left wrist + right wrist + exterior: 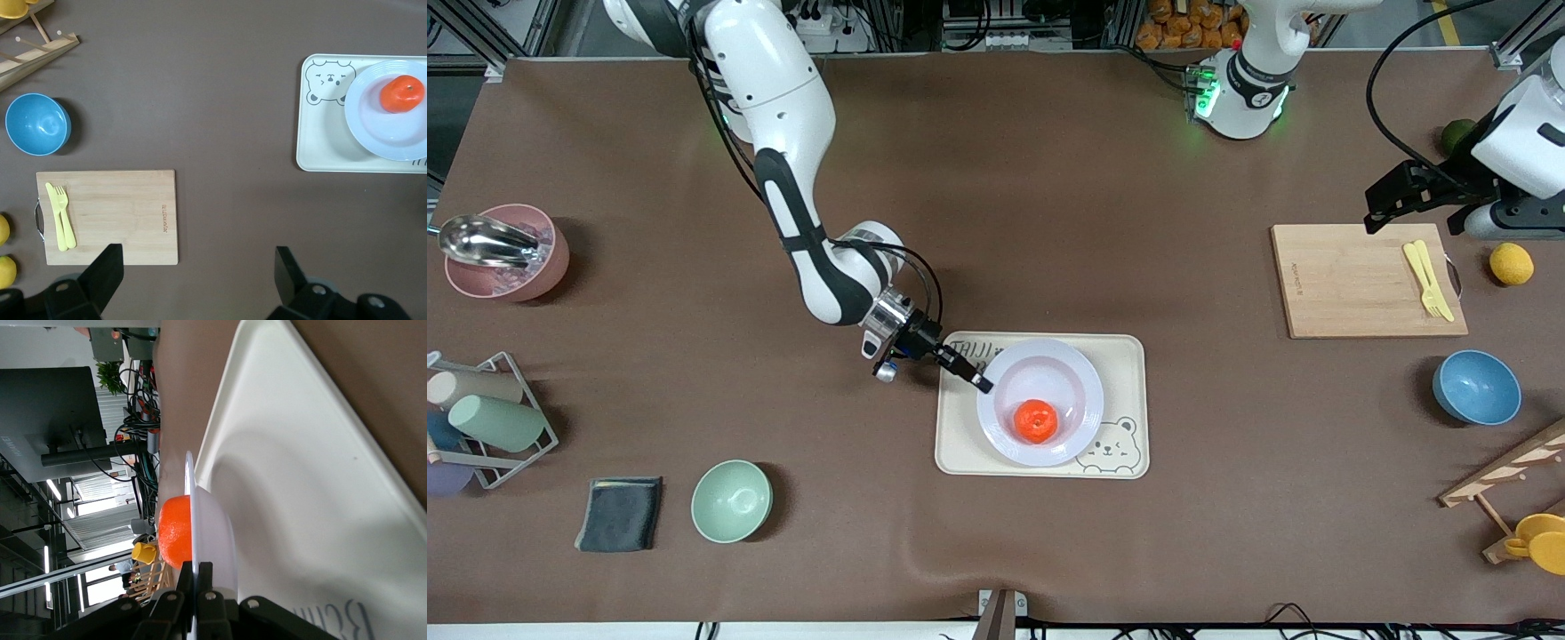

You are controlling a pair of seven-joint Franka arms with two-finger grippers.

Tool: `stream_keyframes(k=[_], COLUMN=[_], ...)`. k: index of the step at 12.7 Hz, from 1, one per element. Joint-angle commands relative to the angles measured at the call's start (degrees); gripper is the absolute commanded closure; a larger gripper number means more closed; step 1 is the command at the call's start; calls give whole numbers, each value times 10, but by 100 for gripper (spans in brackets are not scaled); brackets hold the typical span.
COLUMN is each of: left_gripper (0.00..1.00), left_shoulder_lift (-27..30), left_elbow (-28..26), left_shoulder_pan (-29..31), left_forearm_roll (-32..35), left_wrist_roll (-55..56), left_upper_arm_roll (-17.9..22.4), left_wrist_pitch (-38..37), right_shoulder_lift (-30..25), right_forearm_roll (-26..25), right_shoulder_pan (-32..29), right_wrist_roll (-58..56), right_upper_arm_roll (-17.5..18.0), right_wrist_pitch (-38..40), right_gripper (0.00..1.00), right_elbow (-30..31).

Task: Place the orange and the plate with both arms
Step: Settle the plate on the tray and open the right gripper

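The pale plate (1080,378) lies on, or just above, the cream bear tray (960,444) in the middle of the table. The orange (1036,420) sits on the plate. My right gripper (978,380) is shut on the plate's rim at the edge toward the right arm's end. The right wrist view shows the plate (213,527) edge-on between the fingers (203,577), with the orange (175,532) and the tray (300,487). My left gripper (1416,218) is open and empty over the cutting board's edge. Its view shows the plate (380,137), orange (402,93) and tray (327,143).
A wooden cutting board (1352,284) carries a yellow fork and knife (1427,277). A lemon (1512,263), a dark green fruit (1456,133) and a blue bowl (1476,387) stand at the left arm's end. A green bowl (731,500), dark cloth (618,513) and pink bowl (503,253) stand at the right arm's end.
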State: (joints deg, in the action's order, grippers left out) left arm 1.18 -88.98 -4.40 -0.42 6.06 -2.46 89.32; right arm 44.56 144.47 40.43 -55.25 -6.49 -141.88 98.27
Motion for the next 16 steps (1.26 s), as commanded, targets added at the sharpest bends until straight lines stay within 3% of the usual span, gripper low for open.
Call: stream_keyframes(k=[1,4,5,8,11,16], left_gripper=[0,0,0,0,0,0], left_shoulder_lift=[-5,-5,-5,-5,-5,-5], left_elbow=[14,14,14,14,14,14], left_shoulder_pan=[-1,-1,-1,-1,-1,0], left_forearm_roll=[-9,-9,-9,-9,-9,-9], left_wrist_roll=[2,2,2,2,2,4], left_upper_arm_roll=[0,0,0,0,0,0], left_wrist_pitch=[-13,-13,-13,-13,-13,-13], right_shoulder_lift=[24,29,29,29,30,32], right_forearm_roll=[20,23,24,20,17,-5], right_shoulder_pan=[3,1,-3,-7,-7,-13], right_wrist_roll=[-17,-21,-14,-12,-1,0], right_upper_arm_roll=[3,3,3,3,3,3], right_wrist_pitch=[-7,-7,-8,-9,-12,-16], right_gripper=[100,100,90,74,73,59], right_elbow=[-30,-33,-36,-38,-37,-36])
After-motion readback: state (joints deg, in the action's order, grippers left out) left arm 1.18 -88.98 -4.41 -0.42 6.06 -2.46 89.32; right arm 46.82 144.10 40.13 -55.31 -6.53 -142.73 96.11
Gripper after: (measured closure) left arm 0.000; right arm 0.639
